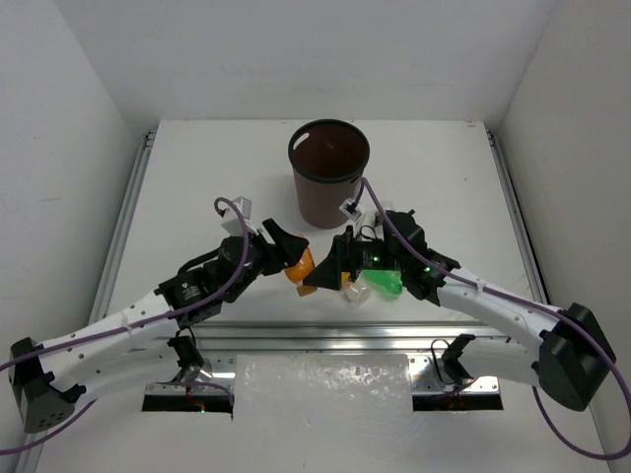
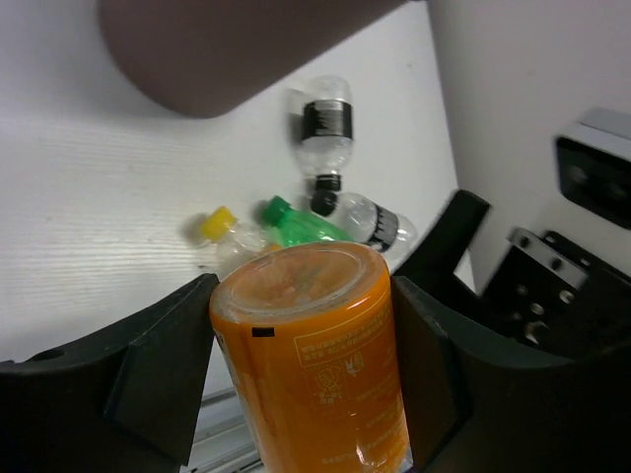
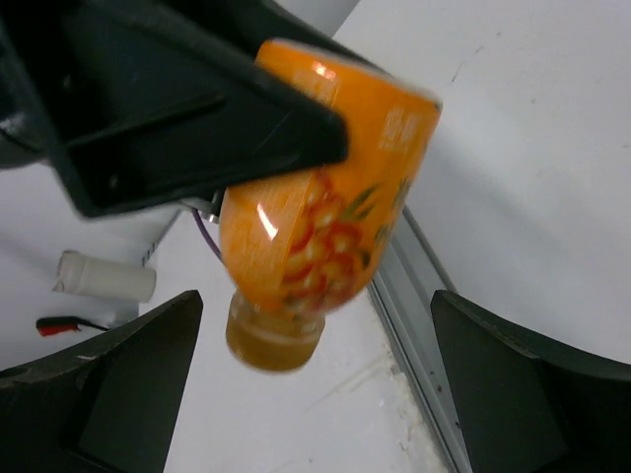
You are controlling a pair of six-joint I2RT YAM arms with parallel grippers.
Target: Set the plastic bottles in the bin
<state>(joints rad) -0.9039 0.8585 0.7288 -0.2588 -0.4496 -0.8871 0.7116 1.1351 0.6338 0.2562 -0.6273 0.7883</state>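
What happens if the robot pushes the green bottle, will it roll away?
The green bottle lies on its side and looks round, so it would probably roll. The clear bottle and yellow-capped bottle lie close beside it and might stop it. Small plastic, so likely light.

An orange bottle [image 2: 315, 384] fills the gap between the left gripper [image 2: 306, 296] fingers. Beyond the tips, a yellow-capped bottle [image 2: 222, 236], green bottle [image 2: 301, 227] and two black-labelled bottles [image 2: 325, 123] obstruct the table [image 2: 89, 197]; the bin [image 2: 217, 49] stands farther. The right arm [image 2: 552, 286] crowds the right finger; leftward lies open.

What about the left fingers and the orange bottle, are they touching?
Touching. The left wrist view shows both left fingers pressed against the orange bottle, one each side, no gap.
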